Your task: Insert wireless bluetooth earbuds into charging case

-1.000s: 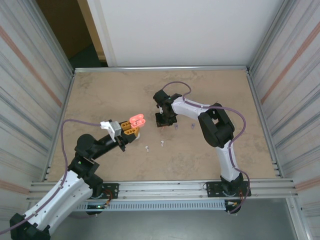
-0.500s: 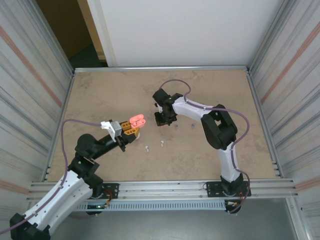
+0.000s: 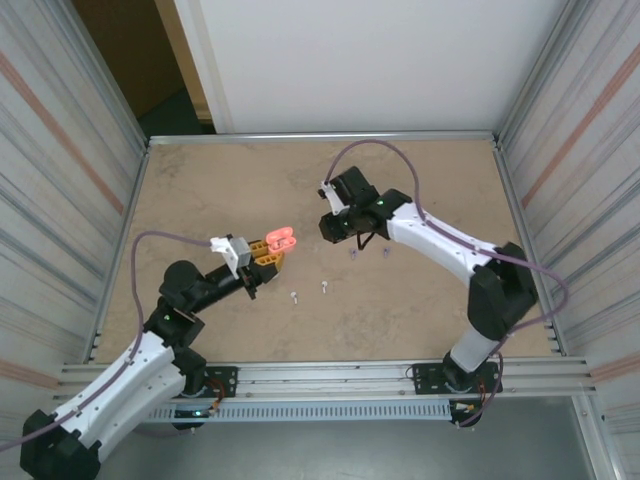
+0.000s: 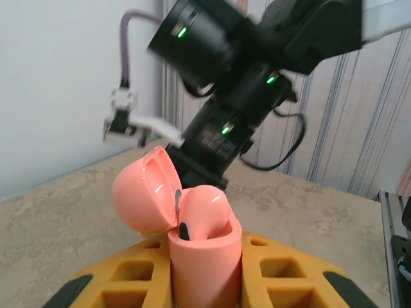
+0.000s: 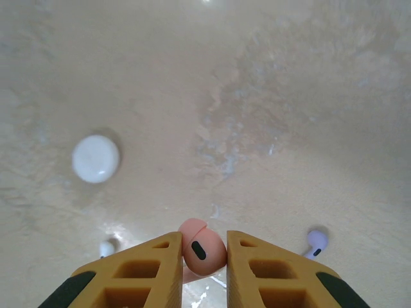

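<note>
Right gripper (image 5: 202,247) has closed on and raised a pink-red stemmed plastic earbud (image 5: 200,251), ready for insertion; left gripper (image 4: 205,253) clamps the open pink plastic case (image 4: 204,277).

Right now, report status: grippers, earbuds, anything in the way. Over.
Left gripper shut on open pink case. Right gripper shut on pink earbud. White earbud, purple earbud loose on table; none seems to block.

Mottled beige table (image 3: 200,190); pink case (image 4: 204,256); pink earbud (image 5: 203,248); purple earbud (image 5: 316,241); white earbud (image 3: 325,287).
</note>
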You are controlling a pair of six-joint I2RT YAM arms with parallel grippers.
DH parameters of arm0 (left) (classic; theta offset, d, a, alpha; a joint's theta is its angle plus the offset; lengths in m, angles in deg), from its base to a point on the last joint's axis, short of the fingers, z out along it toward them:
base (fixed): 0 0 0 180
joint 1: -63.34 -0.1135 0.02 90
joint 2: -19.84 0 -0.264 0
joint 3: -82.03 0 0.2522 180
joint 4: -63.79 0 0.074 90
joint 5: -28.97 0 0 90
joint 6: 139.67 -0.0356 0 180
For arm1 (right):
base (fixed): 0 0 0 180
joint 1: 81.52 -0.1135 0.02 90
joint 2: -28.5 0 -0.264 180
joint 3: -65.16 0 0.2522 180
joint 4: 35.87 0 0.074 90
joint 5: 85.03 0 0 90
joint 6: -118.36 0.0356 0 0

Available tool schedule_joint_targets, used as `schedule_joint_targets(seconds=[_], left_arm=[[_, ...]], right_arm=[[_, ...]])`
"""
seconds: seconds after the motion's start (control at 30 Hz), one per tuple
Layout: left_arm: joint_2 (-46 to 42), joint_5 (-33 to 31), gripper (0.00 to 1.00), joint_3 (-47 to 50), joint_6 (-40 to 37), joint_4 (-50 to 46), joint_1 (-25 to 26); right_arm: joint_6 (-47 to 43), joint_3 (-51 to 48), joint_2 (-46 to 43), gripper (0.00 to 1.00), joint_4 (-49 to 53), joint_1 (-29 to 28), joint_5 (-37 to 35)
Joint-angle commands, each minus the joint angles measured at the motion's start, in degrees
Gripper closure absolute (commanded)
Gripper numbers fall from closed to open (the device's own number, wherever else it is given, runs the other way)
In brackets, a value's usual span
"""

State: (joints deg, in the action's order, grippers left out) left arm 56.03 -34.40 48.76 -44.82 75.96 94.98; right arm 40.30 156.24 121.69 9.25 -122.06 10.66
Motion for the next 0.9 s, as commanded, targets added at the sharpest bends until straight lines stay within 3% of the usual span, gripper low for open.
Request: schedule_joint_targets(seconds=[0.0,0.37,0.87], left_arm=[[1.9,1.7,1.0,0.4,2.0,5.5,0.4],[8.5,4.8,1.0,-1.1,6.0,10.4,0.4],[12.7,8.6,1.0,-2.6,10.8,14.3,0.5]], right_arm=[[-4.7,-2.4,-6.4,0.79,-3.4,-0.5,3.2],[-10.2,-9.8,-20.9,0.78,-12.7,-0.4,8.8],[-13.8,-12.9,-26.0,0.78,-22.3,-3.6,14.9]])
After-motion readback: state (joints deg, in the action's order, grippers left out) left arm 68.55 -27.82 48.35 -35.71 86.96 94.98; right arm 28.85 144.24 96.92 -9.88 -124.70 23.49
